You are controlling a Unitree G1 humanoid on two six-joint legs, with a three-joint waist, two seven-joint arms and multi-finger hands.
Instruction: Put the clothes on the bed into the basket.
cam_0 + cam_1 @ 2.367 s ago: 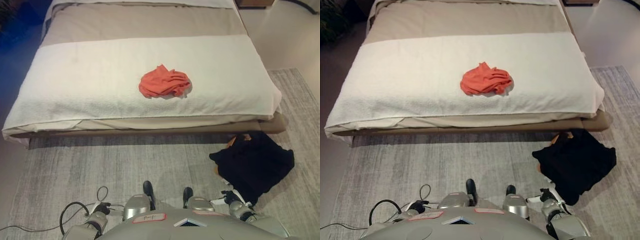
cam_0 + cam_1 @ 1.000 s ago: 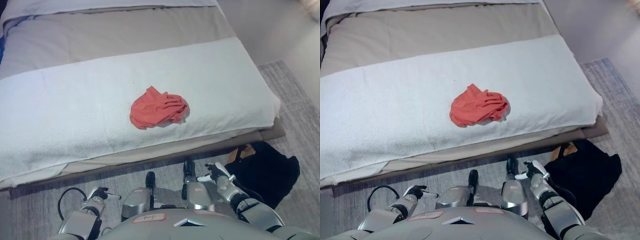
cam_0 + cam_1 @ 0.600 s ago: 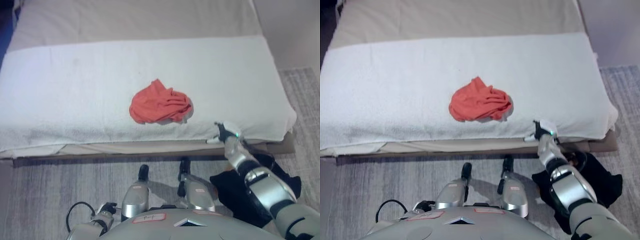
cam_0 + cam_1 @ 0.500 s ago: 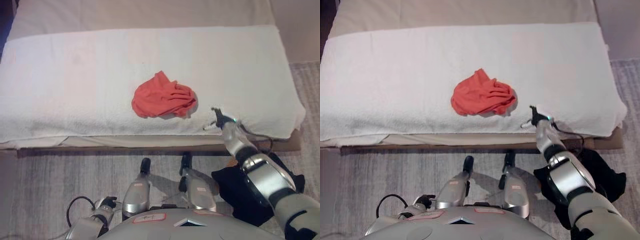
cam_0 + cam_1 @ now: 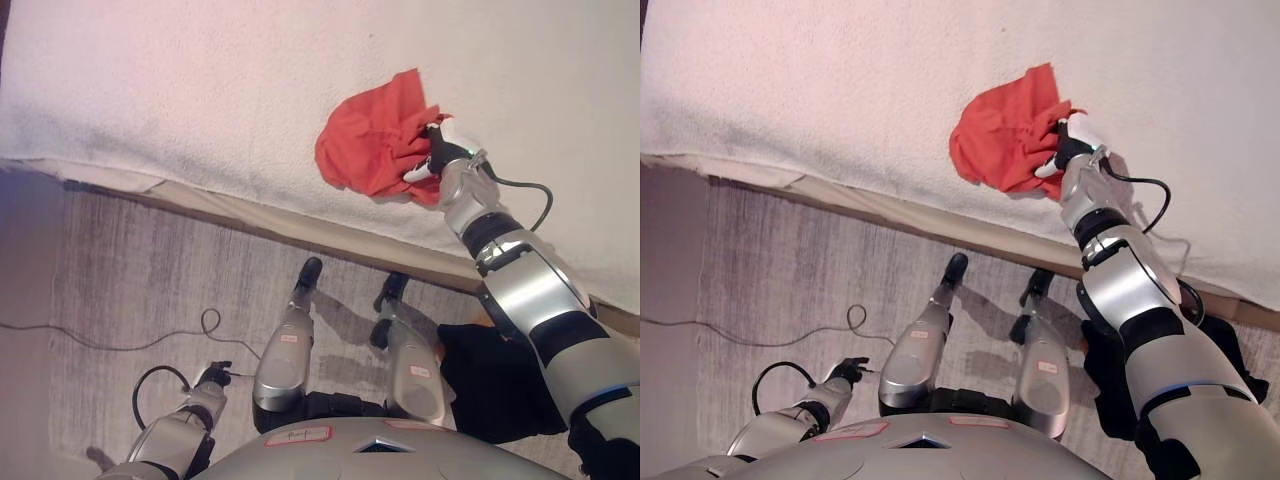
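Left eye view, upper right: right hand (image 5: 437,150) reaches onto the red cloth (image 5: 372,145) on the bed (image 5: 200,90), nothing basketed yet.

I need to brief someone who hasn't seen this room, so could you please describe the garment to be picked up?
On the white blanket covering the bed, near its floor-side edge, lies a crumpled red-orange garment. The right hand touches it; it is the only coloured thing there.

I see a coral-red garment (image 5: 370,145) on a white, nubbly bed cover (image 5: 200,80) in the upper frame, a streaky grey rug (image 5: 150,290) below, and black cloth (image 5: 495,385) at lower right.
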